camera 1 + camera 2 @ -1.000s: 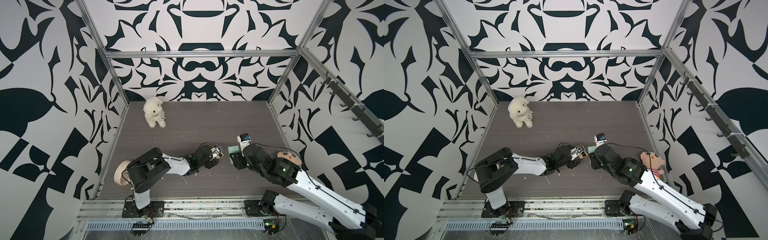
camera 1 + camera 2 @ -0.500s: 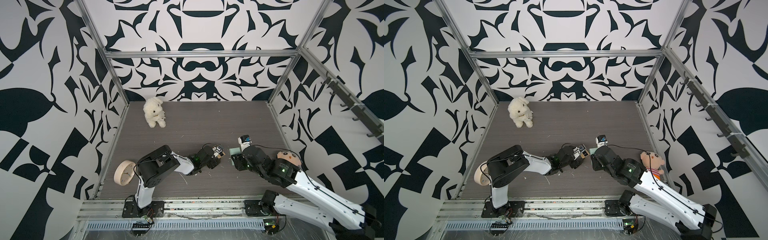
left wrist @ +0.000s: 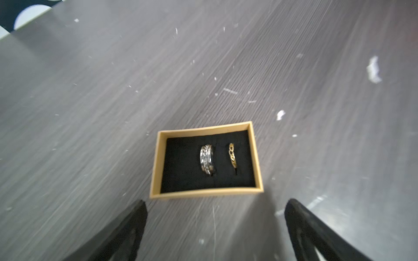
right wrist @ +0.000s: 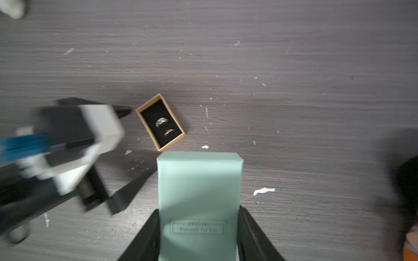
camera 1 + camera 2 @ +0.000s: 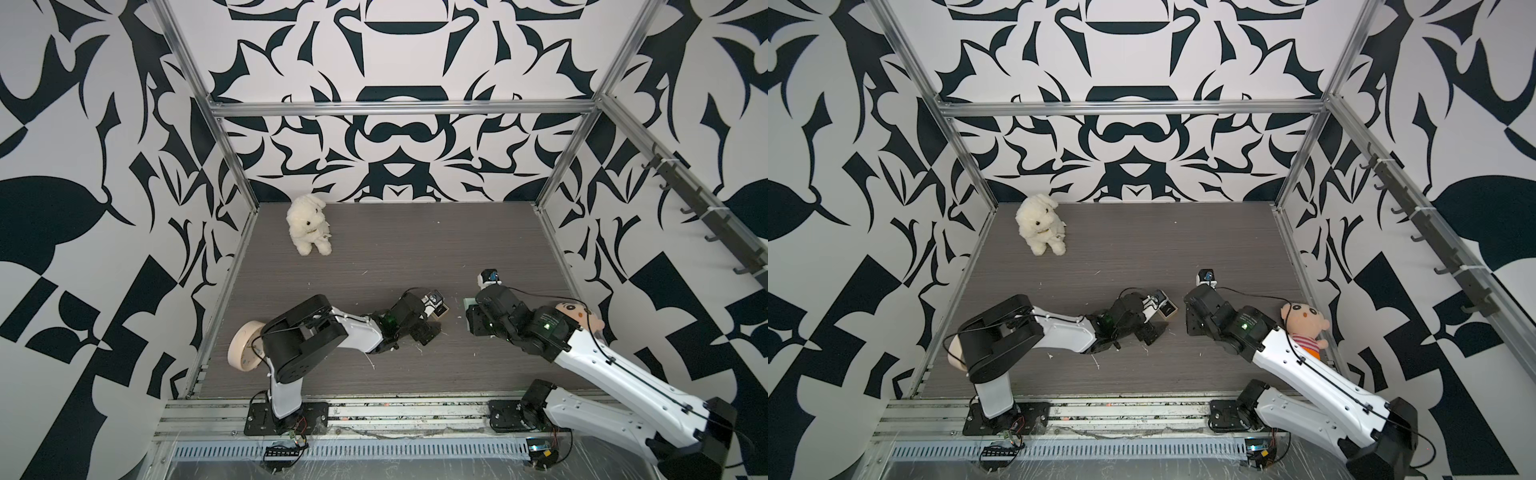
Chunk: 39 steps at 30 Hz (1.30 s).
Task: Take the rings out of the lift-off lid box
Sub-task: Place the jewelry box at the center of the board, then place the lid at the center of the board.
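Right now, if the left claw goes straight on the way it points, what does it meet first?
Probably the near wall of the open tan ring box, just ahead of the left claw; height is unclear.

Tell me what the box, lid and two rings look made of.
Box: likely tan card, matte, thin walls; black insert, foam or velvet. Lid: mint card, matte, printed. Wide ring: silvery metal, glinting. Thin ring: gold-toned metal, chain-linked.

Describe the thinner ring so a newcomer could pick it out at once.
On the grey wood-grain table lies an open tan box lined with black foam. Standing in it, the thinner ring is the gold chain-link band, beside the wider silver ring.
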{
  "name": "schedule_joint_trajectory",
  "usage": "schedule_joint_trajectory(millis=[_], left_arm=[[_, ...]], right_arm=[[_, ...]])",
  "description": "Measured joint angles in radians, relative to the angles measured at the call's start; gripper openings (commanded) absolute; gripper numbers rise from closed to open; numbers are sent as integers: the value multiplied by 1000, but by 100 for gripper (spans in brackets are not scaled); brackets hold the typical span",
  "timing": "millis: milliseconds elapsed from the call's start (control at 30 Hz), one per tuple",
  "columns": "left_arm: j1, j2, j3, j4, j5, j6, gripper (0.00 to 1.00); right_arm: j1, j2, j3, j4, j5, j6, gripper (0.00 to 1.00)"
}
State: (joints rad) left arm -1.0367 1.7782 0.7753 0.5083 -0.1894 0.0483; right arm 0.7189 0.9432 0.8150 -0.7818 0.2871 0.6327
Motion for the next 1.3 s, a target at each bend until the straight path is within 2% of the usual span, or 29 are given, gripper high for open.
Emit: schedule_joint_trajectory(millis=[167,300,533,733,867,1033,1167,1300], left_arm=[[-1,-228,-3,-71,-22,-36,99],[0,-356,59,-219,-69,-82,99],[10,-471,240,-553,-151,-168,99],[27,-545,302,-784,-226,-240,99],[38,-576,305,-890,-268,-272,99],[56,-631,290,-968,-326,-308,99],[71,-708,248,-976,-368,-330,99],[80,-767,219,-978,-419,-348,99]], right_arm=[[-113,92,-10,25,-51,-12,53],[-166,223,-10,70,-88,-28,53],[-227,414,-10,173,-138,-40,55],[-244,510,-8,217,-137,-43,56],[-249,544,-2,237,-137,-46,61],[-253,550,7,241,-130,-58,74],[-253,544,33,225,-109,-61,73],[-246,465,36,219,-121,-53,67]])
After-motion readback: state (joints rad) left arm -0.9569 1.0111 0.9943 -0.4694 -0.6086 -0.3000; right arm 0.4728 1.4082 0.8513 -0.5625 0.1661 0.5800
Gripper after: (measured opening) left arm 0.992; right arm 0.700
